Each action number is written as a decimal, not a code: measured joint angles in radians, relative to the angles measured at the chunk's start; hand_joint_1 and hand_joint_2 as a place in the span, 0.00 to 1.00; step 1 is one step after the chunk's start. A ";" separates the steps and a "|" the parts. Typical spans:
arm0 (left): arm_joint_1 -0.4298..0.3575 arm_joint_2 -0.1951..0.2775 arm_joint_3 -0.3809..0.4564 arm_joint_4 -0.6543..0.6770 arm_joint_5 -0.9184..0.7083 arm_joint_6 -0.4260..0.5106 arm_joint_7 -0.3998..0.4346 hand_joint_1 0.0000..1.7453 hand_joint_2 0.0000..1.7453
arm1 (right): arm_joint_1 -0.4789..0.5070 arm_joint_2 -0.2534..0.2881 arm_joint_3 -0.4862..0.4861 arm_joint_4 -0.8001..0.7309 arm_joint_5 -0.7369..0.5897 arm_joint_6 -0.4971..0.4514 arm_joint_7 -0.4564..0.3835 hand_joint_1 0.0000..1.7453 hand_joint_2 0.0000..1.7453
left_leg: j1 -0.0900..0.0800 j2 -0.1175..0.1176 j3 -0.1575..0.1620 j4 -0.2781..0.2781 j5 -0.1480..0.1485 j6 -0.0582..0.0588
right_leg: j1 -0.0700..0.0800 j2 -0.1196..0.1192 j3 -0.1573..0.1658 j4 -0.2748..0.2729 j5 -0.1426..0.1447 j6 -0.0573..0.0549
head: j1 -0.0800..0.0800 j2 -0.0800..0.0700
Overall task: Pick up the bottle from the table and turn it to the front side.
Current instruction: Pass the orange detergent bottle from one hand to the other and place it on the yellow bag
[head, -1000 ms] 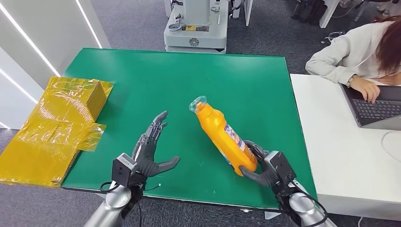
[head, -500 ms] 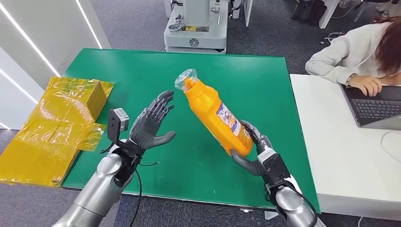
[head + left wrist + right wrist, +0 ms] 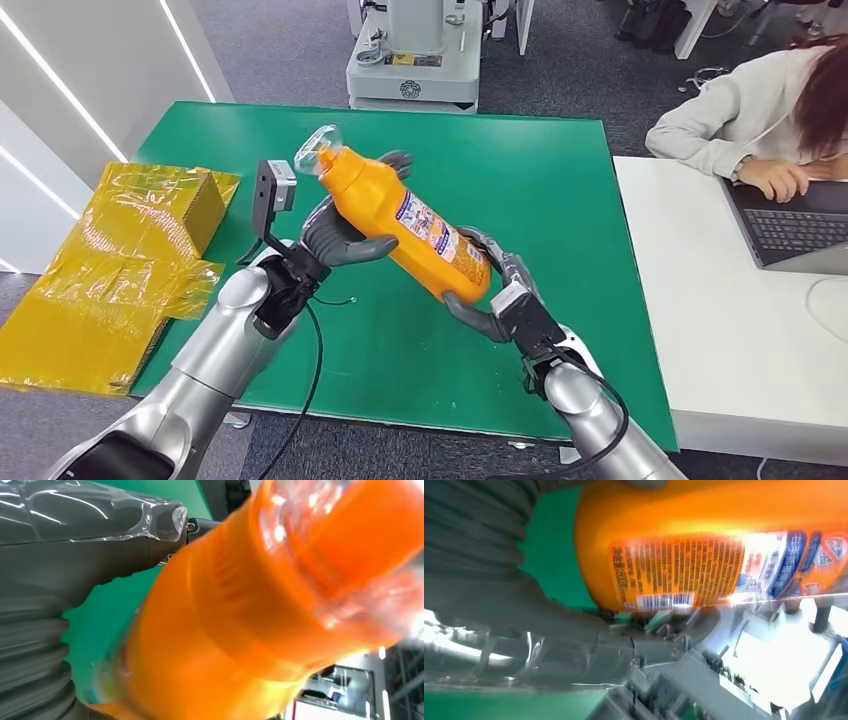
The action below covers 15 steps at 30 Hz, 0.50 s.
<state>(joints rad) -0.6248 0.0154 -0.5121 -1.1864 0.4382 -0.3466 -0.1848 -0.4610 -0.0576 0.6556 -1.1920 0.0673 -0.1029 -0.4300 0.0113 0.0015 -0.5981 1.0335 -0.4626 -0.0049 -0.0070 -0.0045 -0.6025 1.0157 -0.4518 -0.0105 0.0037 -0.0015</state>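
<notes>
The head camera looks forward and down from high on the robot, taking in the whole green surface (image 3: 540, 160) with both arms coming in from below. Each wrist camera sits close behind its own hand, turned on its side and very near the orange bottle (image 3: 405, 222). All three views share that bottle and patches of the green surface.

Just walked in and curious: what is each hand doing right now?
Left hand: holding the orange bottle near its neck.
Right hand: holding the same bottle at its base, above the green table.
</notes>
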 joint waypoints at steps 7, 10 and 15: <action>-0.023 0.002 -0.009 0.006 0.053 -0.023 0.027 0.00 1.00 | -0.026 0.020 0.009 0.072 0.020 0.004 0.005 1.00 1.00 | 0.000 0.000 0.000 0.000 0.000 0.000 | 0.000 0.000 0.000 0.000 0.000 0.000 | 0.000 0.000; -0.028 0.002 -0.013 0.005 0.086 -0.033 0.050 0.00 1.00 | -0.029 0.028 0.010 0.101 0.033 -0.002 0.004 1.00 1.00 | 0.000 0.000 0.000 0.000 0.000 0.000 | 0.000 0.000 0.000 0.000 0.000 0.000 | 0.000 0.000; -0.062 0.000 -0.019 0.006 0.168 -0.044 0.083 0.24 1.00 | -0.031 0.038 0.012 0.139 0.067 -0.024 0.011 0.98 1.00 | 0.000 0.000 0.000 0.000 0.000 0.000 | 0.000 0.000 0.000 0.000 0.000 0.000 | 0.000 0.000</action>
<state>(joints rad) -0.6868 0.0154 -0.5308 -1.1807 0.6067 -0.3907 -0.1014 -0.4918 -0.0199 0.6674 -1.0531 0.1346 -0.1266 -0.4186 0.0113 0.0015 -0.5981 1.0335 -0.4625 -0.0049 -0.0069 -0.0043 -0.6027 1.0157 -0.4518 -0.0105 0.0038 -0.0015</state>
